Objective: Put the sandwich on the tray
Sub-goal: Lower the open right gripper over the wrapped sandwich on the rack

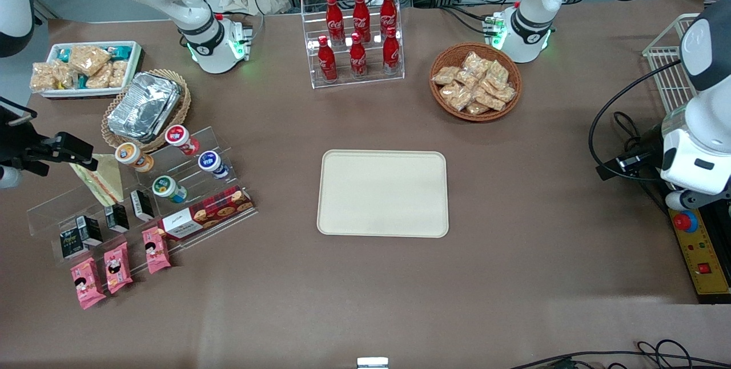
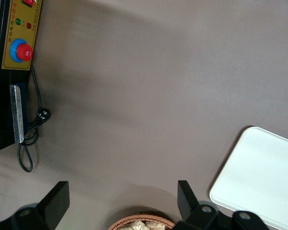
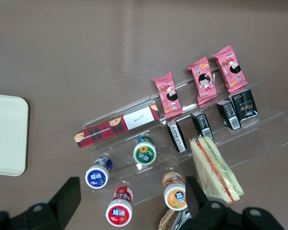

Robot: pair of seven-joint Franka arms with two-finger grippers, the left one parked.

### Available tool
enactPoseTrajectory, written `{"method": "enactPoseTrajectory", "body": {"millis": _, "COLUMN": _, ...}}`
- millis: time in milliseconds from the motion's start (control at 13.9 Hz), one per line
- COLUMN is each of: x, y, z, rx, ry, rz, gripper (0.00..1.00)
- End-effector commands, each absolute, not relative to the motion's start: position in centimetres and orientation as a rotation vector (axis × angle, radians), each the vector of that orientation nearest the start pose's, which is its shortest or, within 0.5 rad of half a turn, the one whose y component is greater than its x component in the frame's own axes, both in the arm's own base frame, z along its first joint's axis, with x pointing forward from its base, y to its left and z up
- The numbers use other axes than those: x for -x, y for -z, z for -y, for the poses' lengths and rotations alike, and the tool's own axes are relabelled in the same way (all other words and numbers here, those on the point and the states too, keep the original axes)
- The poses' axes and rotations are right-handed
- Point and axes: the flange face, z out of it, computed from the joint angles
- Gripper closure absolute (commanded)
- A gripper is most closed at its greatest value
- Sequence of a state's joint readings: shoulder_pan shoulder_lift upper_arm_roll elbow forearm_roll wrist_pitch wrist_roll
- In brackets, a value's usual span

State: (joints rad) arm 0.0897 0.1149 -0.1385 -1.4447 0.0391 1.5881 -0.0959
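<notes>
The sandwich [image 1: 100, 178] is a triangular wedge in clear wrap with red and green filling stripes. It rests on the clear stepped display shelf [image 1: 51, 209] at the working arm's end of the table, beside an orange-lidded cup [image 1: 131, 156]. In the right wrist view the sandwich [image 3: 215, 167] lies just outside one finger [image 3: 195, 195]. My gripper [image 1: 73, 151] hangs above the shelf, open and empty, its gap [image 3: 132, 199] over the cups. The beige tray [image 1: 382, 193] lies empty at the table's middle; it also shows in the right wrist view [image 3: 7, 134] and the left wrist view [image 2: 261, 177].
The shelf holds several lidded cups [image 3: 144, 153], black boxes [image 3: 202, 125], pink snack packets [image 3: 202, 79] and a plaid cookie box [image 3: 116, 126]. A basket of foil containers [image 1: 144, 107], a white snack bin [image 1: 85, 69], a cola bottle rack [image 1: 357, 37] and a round snack basket [image 1: 475, 82] stand farther from the camera.
</notes>
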Motion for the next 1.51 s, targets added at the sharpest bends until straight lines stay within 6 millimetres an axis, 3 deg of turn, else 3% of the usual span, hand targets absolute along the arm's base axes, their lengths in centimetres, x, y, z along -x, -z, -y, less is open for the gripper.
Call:
{"method": "enactPoseTrajectory", "body": {"millis": 0, "x": -58.2, "y": -62.8, "z": 2.5, "rx": 3.112, "ry": 0.013, "rz": 0.046, "gripper": 0.03}}
{"method": "enactPoseTrajectory", "body": {"millis": 216, "x": -57.2, "y": -63.4, "z": 3.3, "rx": 3.110, "ry": -0.030, "rz": 0.024, "gripper": 0.03}}
{"method": "enactPoseTrajectory", "body": {"millis": 359, "x": -56.6, "y": -64.1, "z": 5.8, "rx": 3.107, "ry": -0.014, "rz": -0.025, "gripper": 0.03}}
{"method": "enactPoseTrajectory", "body": {"millis": 575, "x": -55.3, "y": -64.7, "z": 8.1, "rx": 3.104, "ry": -0.032, "rz": 0.011, "gripper": 0.02}}
{"method": "enactPoseTrajectory", "body": {"millis": 790, "x": -54.7, "y": -61.4, "z": 10.0, "rx": 3.135, "ry": -0.131, "rz": -0.010, "gripper": 0.02}}
{"method": "enactPoseTrajectory", "body": {"millis": 1006, "x": -54.2, "y": -57.9, "z": 11.2, "rx": 3.193, "ry": -0.159, "rz": 0.193, "gripper": 0.02}}
{"method": "enactPoseTrajectory", "body": {"millis": 1150, "x": -53.2, "y": -55.5, "z": 13.4, "rx": 3.182, "ry": -0.144, "rz": 0.225, "gripper": 0.02}}
{"method": "enactPoseTrajectory", "body": {"millis": 1437, "x": -51.7, "y": -52.2, "z": 15.9, "rx": 3.164, "ry": -0.111, "rz": 0.279, "gripper": 0.02}}
